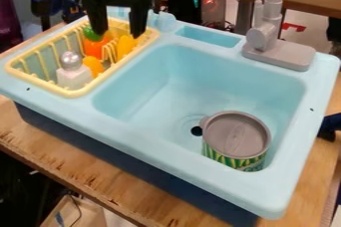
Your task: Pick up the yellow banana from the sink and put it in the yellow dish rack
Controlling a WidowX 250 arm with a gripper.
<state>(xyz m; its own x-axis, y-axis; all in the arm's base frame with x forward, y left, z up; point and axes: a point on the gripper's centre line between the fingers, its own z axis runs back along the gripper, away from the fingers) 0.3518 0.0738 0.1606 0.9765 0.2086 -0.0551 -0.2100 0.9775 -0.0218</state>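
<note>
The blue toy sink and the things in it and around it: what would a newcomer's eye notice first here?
Probably first the large light-blue sink, with a grey-lidded green-and-yellow can in its basin, beside the dark drain hole. Next come the bright orange and yellow toy pieces in the yellow rack at the upper left, with the black gripper above them, its fingers apart.

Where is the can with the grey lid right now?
In the camera view, the can stands upright in the light blue sink, at the lower right, just right of the dark drain hole.
</note>
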